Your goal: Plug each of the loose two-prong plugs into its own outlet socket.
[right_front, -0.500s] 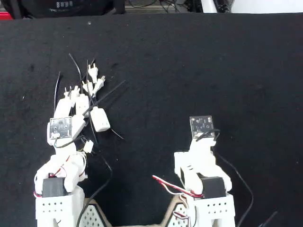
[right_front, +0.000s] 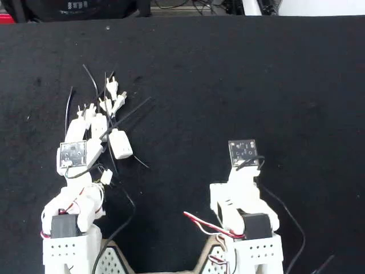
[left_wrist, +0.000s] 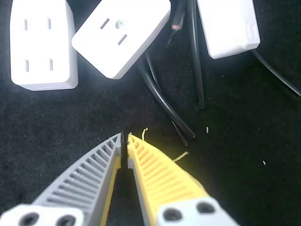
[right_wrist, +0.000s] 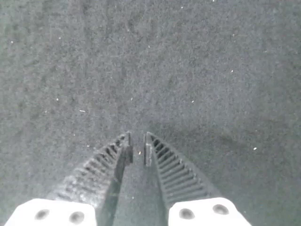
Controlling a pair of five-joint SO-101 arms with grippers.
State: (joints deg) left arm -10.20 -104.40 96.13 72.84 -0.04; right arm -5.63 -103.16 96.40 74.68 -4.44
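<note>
**A:** What surface do the arms work on?

**B:** A black cloth (right_front: 228, 74) covers the whole table. It is matte and has small pale specks of lint on it. Past its far edge there is a strip of the room: dark equipment (right_front: 68, 7), some cables (right_front: 188, 5), a red thing (right_front: 5, 19) at one corner and a white panel (right_front: 319, 7) at the other.

**A:** How is the left gripper?

**B:** The left gripper (left_wrist: 126, 140) is low over the cloth, with its grey and yellow fingers pressed almost together. A thin dark line runs between the tips. I cannot tell if it is a cord or just the gap.

**A:** And the task's things?

**B:** Just ahead of its tips lie a two-socket outlet (left_wrist: 43, 44) and a single outlet (left_wrist: 121, 35), side by side, the single one turned at an angle. Black cords (left_wrist: 164, 101) run next to them, then a white adapter (left_wrist: 228, 26). The loose plugs (right_front: 118, 101) lie farther ahead in a small cluster.

**A:** The right gripper?

**B:** The right gripper (right_wrist: 137, 143) is well apart from all of these. There is a narrow slit between its fingers and nothing in it, and cloth lies under it.
</note>
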